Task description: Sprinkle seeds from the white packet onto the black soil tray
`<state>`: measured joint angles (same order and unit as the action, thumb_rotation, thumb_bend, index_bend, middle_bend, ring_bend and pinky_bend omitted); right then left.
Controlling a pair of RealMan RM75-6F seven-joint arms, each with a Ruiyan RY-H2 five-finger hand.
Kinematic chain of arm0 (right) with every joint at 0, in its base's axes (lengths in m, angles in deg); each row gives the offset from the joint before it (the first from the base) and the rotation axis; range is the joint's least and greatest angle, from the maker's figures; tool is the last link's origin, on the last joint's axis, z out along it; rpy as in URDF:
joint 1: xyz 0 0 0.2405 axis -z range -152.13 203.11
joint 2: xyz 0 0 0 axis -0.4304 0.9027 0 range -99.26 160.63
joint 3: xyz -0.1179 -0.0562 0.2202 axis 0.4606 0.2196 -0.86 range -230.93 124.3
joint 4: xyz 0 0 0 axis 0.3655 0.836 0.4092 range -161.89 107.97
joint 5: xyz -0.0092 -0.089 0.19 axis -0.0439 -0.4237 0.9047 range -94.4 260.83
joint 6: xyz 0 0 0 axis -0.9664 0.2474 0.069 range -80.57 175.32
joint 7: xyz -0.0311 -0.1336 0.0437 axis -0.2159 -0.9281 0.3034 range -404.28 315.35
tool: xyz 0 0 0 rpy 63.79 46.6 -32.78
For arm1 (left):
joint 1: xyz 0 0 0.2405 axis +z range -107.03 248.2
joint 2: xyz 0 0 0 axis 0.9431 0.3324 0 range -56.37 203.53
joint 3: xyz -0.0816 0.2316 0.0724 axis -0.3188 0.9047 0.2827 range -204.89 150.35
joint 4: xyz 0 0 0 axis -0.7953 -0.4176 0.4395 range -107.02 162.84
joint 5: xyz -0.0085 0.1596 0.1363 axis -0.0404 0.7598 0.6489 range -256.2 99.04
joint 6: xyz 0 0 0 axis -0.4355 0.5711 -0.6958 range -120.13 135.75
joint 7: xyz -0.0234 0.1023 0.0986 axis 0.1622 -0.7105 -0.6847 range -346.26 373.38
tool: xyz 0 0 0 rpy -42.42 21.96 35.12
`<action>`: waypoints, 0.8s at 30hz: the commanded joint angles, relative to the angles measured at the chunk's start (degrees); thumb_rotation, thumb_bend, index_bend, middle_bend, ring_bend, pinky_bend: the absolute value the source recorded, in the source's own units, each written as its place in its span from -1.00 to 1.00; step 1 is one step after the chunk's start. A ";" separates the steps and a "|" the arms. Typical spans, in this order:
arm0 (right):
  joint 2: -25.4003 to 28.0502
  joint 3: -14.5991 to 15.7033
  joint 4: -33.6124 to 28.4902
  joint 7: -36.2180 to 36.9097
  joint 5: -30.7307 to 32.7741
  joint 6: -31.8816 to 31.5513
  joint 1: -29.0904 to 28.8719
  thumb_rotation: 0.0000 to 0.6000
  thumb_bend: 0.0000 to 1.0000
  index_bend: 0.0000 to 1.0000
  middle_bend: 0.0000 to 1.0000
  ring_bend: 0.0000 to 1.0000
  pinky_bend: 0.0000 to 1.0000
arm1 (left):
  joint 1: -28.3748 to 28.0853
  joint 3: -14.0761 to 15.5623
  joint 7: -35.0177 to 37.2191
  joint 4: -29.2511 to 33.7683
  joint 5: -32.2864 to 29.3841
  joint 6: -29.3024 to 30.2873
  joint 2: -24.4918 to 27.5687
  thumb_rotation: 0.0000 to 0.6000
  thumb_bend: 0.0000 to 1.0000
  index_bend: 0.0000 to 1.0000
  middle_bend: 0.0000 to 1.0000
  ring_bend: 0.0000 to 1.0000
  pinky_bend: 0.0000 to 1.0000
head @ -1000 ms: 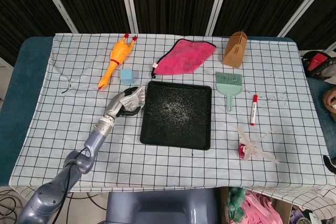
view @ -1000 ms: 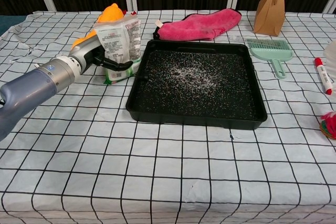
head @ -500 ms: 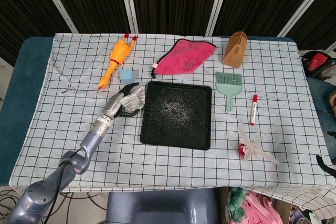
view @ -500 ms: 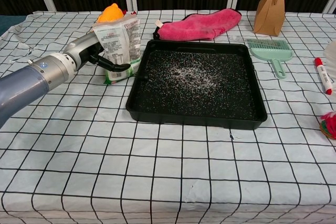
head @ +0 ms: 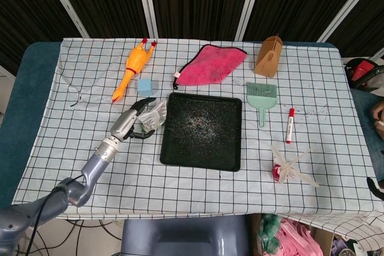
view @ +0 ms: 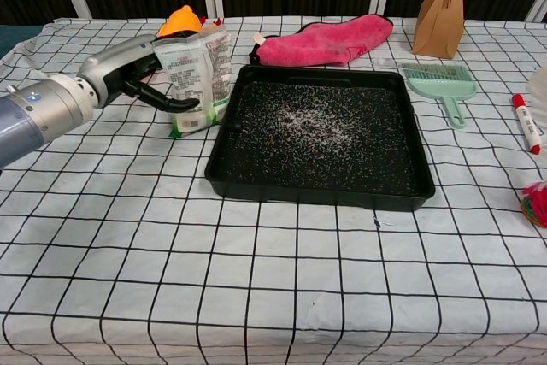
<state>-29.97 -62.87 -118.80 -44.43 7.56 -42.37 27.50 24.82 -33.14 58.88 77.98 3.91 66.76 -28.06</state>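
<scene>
The white seed packet (head: 156,114) (view: 198,74) stands upright against the left wall of the black soil tray (head: 163,148) (view: 316,197). Pale seeds lie scattered over the dark soil, thickest near the tray's middle. My left hand (head: 129,124) (view: 128,74) is just left of the packet with its fingers spread. One finger reaches over the packet's top left corner and another curls by its lower left edge, with no firm grip showing. My right hand just shows at the far right edge of the head view.
A yellow rubber chicken (head: 133,67) and a blue cube (head: 144,85) lie behind the packet. A pink cloth (head: 211,64), brown paper bag (head: 269,55), green brush (head: 261,95), red marker (head: 290,125) and clear plastic item (head: 288,169) surround the tray.
My left hand has let go of the packet and drawn back to the left, its fingers opening. The packet stays standing in the same spot against the tray.
</scene>
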 commanded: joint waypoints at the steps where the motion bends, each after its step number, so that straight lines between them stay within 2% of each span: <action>1: 0.08 0.01 -0.18 -0.02 -0.21 -0.24 0.10 1.00 -0.60 -0.48 -0.92 -0.71 -0.33 | 4.32 -0.31 -10.14 13.97 -2.53 2.12 9.48 1.00 -0.41 -0.89 -0.91 -1.00 -1.00; 4: 0.08 0.08 -0.29 -0.16 -0.35 -0.25 0.08 1.00 -0.60 -0.48 -0.92 -0.71 -0.34 | 6.06 -0.08 -14.09 19.63 -3.28 3.26 13.18 1.00 -0.41 -0.89 -0.91 -1.00 -1.00; 10: 0.06 0.17 -0.61 -0.48 -0.84 -0.61 0.10 1.00 -0.60 -0.48 -0.92 -0.71 -0.34 | 10.92 1.48 -25.30 29.09 -2.82 9.93 20.43 1.00 -0.41 -0.89 -0.90 -1.00 -1.00; 18: 0.42 0.47 -1.25 -1.16 -1.25 -0.96 0.34 1.00 -0.60 -0.48 -0.92 -0.71 -0.36 | 18.06 4.34 -42.66 37.75 -3.53 18.01 31.26 1.00 -0.41 -0.82 -0.86 -1.00 -1.00; 24: 0.88 1.06 -2.20 -2.75 -1.44 -0.26 0.21 1.00 -0.60 -0.48 -0.92 -0.71 -0.37 | 23.73 6.47 -47.16 44.43 -3.69 22.68 39.62 1.00 -0.41 -0.81 -0.84 -1.00 -1.00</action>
<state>-29.16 -61.91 -120.87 -47.02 6.18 -42.73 27.74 46.20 -27.97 13.35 119.98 0.36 87.33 8.87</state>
